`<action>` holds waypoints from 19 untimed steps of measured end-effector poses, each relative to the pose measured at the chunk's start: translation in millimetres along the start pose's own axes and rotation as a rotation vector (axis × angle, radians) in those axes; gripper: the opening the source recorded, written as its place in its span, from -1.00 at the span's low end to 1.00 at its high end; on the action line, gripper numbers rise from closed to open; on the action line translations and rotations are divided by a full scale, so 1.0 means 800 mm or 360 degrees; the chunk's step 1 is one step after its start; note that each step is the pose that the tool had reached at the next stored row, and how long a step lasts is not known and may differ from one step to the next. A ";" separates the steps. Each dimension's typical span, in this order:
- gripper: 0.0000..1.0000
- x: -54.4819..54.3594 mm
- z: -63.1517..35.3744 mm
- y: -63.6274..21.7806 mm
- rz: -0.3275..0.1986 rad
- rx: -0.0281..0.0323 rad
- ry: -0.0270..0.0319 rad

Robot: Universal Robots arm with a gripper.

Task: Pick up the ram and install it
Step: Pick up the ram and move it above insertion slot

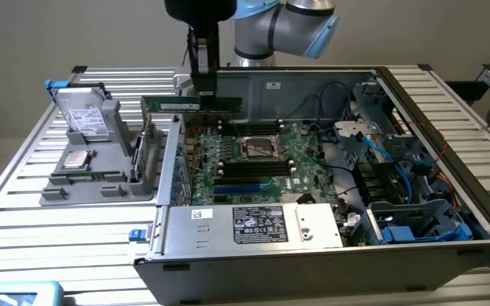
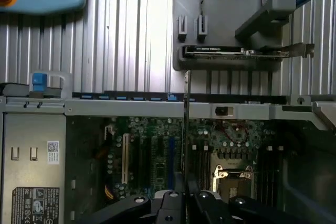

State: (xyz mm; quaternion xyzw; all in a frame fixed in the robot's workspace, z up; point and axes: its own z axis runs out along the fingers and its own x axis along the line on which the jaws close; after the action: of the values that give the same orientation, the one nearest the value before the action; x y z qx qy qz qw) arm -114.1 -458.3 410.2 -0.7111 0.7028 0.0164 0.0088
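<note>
While the end effector (image 1: pixel 204 97) clamps it, the ram (image 1: pixel 173 103) hangs over the case (image 1: pixel 330 271).

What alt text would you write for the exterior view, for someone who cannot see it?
A robot arm's gripper holds the ram, a thin green stick, level above the motherboard inside an open computer case. On the exterior view's left, a gray tray holds other parts.
</note>
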 end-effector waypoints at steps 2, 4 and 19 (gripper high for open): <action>-0.73 0.000 0.000 -0.011 0.0000 -0.00034 0.00000; -0.73 0.000 0.000 -0.023 -0.0001 -0.00056 0.00001; -0.73 -0.023 0.000 -0.089 -0.0002 -0.00045 0.00001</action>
State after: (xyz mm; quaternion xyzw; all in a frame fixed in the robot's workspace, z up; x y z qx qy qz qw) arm -43.2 -438.8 410.0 -0.7115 0.7024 0.0174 0.0078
